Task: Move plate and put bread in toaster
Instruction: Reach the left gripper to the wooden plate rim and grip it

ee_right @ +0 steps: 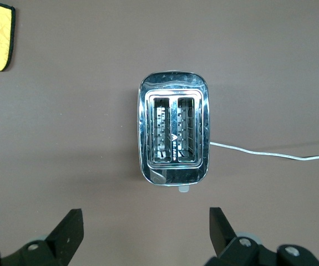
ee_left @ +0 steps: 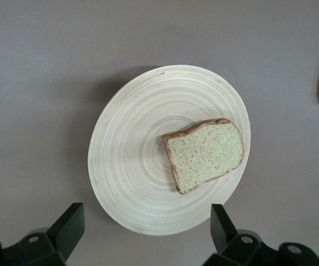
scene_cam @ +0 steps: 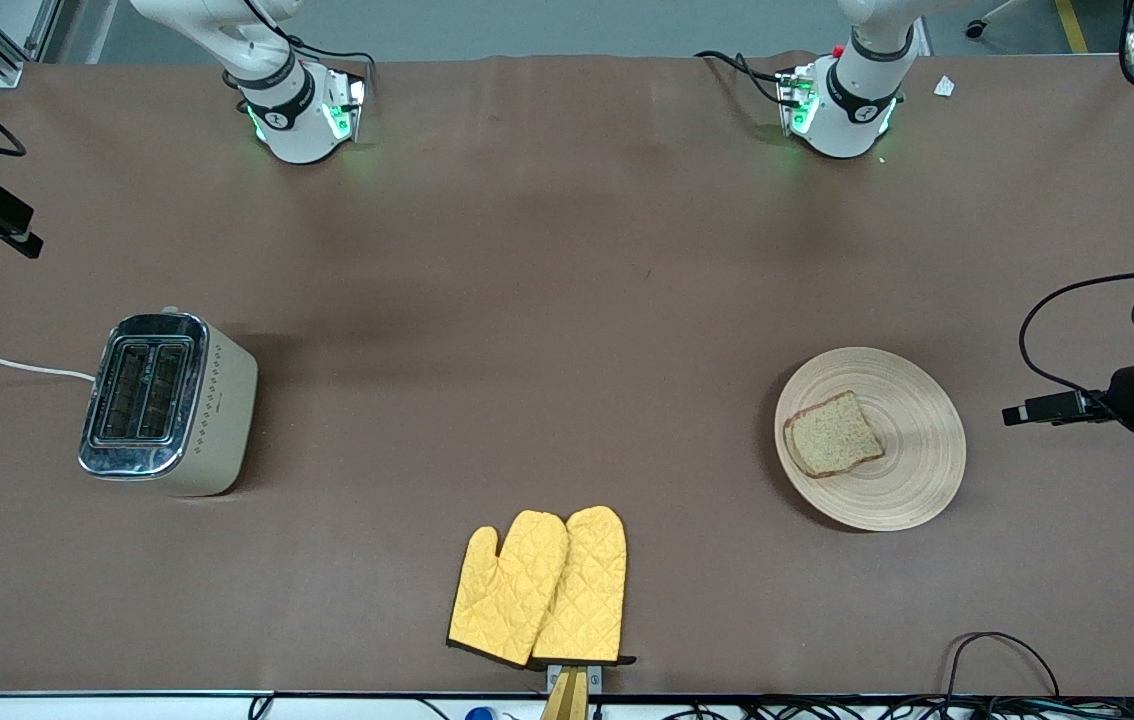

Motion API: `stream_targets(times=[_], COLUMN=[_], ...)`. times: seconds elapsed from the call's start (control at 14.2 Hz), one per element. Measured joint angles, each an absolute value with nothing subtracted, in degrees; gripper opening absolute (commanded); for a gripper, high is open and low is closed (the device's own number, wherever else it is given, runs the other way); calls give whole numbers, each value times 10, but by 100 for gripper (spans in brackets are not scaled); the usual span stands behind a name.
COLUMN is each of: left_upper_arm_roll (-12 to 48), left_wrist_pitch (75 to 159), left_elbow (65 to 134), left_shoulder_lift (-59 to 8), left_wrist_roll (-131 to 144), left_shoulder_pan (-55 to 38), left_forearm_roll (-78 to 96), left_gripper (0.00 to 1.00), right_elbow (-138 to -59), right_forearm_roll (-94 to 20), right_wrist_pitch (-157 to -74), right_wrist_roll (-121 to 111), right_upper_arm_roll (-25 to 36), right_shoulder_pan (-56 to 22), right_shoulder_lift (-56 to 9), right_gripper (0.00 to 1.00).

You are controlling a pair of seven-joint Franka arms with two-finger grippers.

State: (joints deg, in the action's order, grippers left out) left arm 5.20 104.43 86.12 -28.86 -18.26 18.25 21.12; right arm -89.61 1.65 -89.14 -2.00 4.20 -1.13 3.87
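Note:
The pale wooden plate (scene_cam: 912,455) lies toward the left arm's end of the table, with the brown bread slice (scene_cam: 833,434) flat on it, off centre. The cream toaster (scene_cam: 172,400) with a chrome top stands toward the right arm's end, both slots empty. My left gripper (ee_left: 146,221) hangs open and empty high over the plate (ee_left: 142,166) and bread (ee_left: 205,154). My right gripper (ee_right: 145,224) hangs open and empty high over the toaster (ee_right: 173,136). Both grippers show in the front view.
A pair of yellow oven mitts (scene_cam: 542,590) lies near the table's front edge, midway between toaster and plate. The toaster's white cord (scene_cam: 7,365) runs off the table's end. My black grippers hang at both table ends (scene_cam: 1117,400).

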Motion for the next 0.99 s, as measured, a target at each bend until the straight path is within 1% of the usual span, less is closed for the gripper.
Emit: stream_targets(times=[0.07, 0.21, 0.35, 0.56, 0.77, 0.85, 0.92, 0.99], left_upper_arm_roll=[52, 51, 51, 52, 56, 56, 56, 57], left_wrist_pitch=[1045, 1048, 1057, 1093, 1103, 1103, 1103, 1103], left_elbow=[861, 860, 860, 857, 853, 853, 853, 853], left_shoulder_lift=[-306, -347, -394, -448, -467, -468, -468, -468], left_wrist_roll=[-214, -295, -364, -432, -442, -442, -443, -443], left_shoulder_pan=[194, 220, 241, 249, 248, 248, 247, 247], left_forearm_roll=[225, 270, 307, 329, 346, 356, 363, 366], left_gripper=[86, 86, 82, 69, 58, 54, 46, 33], right_elbow=[-896, -896, -896, -896, -896, -896, -896, -896], right_forearm_roll=[17, 17, 17, 17, 17, 17, 17, 17], right_wrist_pitch=[-891, -891, -891, -891, -891, -891, -891, -891], right_wrist_roll=[-20, -20, -20, -20, -20, -20, -20, -20], right_upper_arm_roll=[42, 42, 42, 42, 42, 42, 42, 42], right_shoulder_pan=[-11, -11, -11, -11, -11, -11, -11, -11], right_shoulder_lift=[39, 39, 39, 39, 39, 39, 39, 39], right_gripper=[100, 100, 100, 100, 100, 100, 100, 100])
